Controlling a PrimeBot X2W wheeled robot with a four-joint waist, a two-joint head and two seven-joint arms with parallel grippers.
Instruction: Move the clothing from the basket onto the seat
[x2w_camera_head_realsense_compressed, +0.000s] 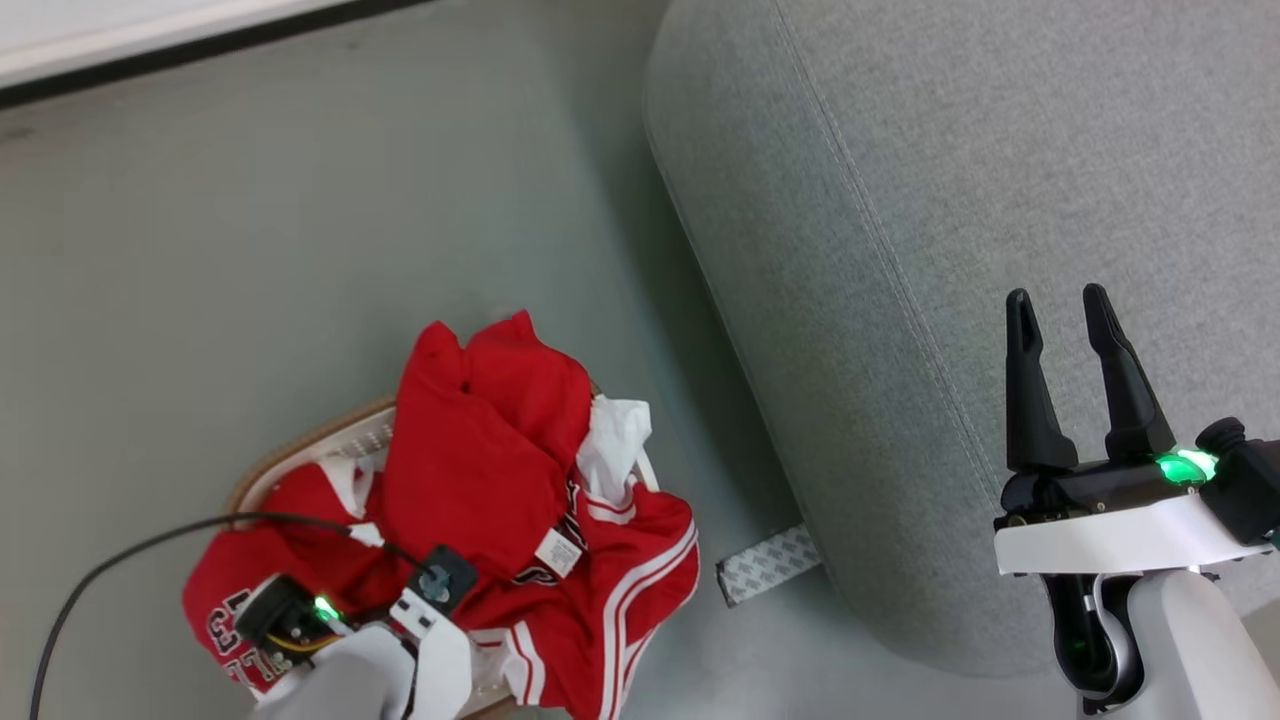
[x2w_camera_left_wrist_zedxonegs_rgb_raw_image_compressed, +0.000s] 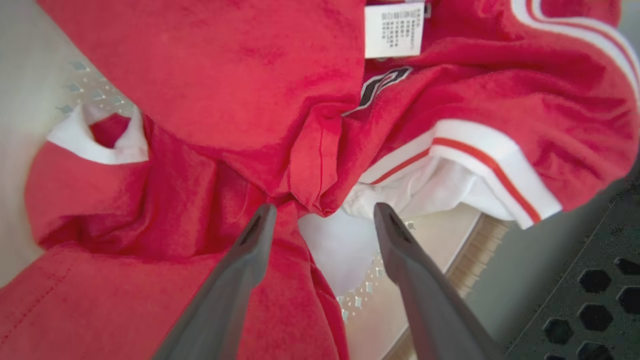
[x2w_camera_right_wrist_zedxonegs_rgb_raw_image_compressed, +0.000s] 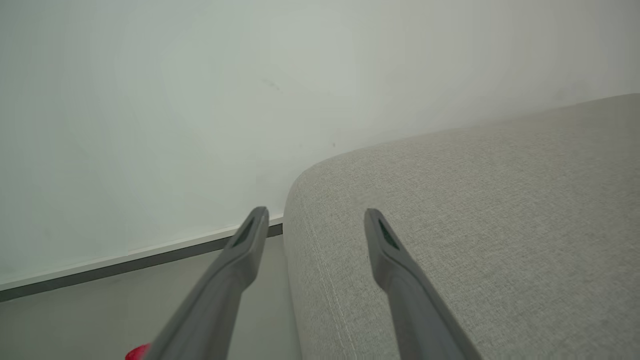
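The clothing (x2w_camera_head_realsense_compressed: 480, 450), red with white stripes and trim, is heaped in the basket (x2w_camera_head_realsense_compressed: 300, 452) at the lower left and spills over its rim. My left wrist (x2w_camera_head_realsense_compressed: 420, 610) hangs right above the heap. In the left wrist view my left gripper (x2w_camera_left_wrist_zedxonegs_rgb_raw_image_compressed: 324, 210) is open, its fingertips (x2w_camera_left_wrist_zedxonegs_rgb_raw_image_compressed: 265, 220) on either side of a red fold of the clothing (x2w_camera_left_wrist_zedxonegs_rgb_raw_image_compressed: 240, 75), with the basket's white wall (x2w_camera_left_wrist_zedxonegs_rgb_raw_image_compressed: 380, 305) below. My right gripper (x2w_camera_head_realsense_compressed: 1060, 330) stands open and empty over the seat (x2w_camera_head_realsense_compressed: 950, 200). The right wrist view shows that gripper (x2w_camera_right_wrist_zedxonegs_rgb_raw_image_compressed: 314, 215) above the seat's rounded edge (x2w_camera_right_wrist_zedxonegs_rgb_raw_image_compressed: 475, 225).
A grey patterned strip (x2w_camera_head_realsense_compressed: 765, 562) lies on the floor at the seat's base, between basket and seat. A black cable (x2w_camera_head_realsense_compressed: 110, 560) loops left of the basket. A wall with a white skirting board (x2w_camera_head_realsense_compressed: 150, 40) runs along the back. A dark perforated panel (x2w_camera_left_wrist_zedxonegs_rgb_raw_image_compressed: 590, 290) stands beside the basket.
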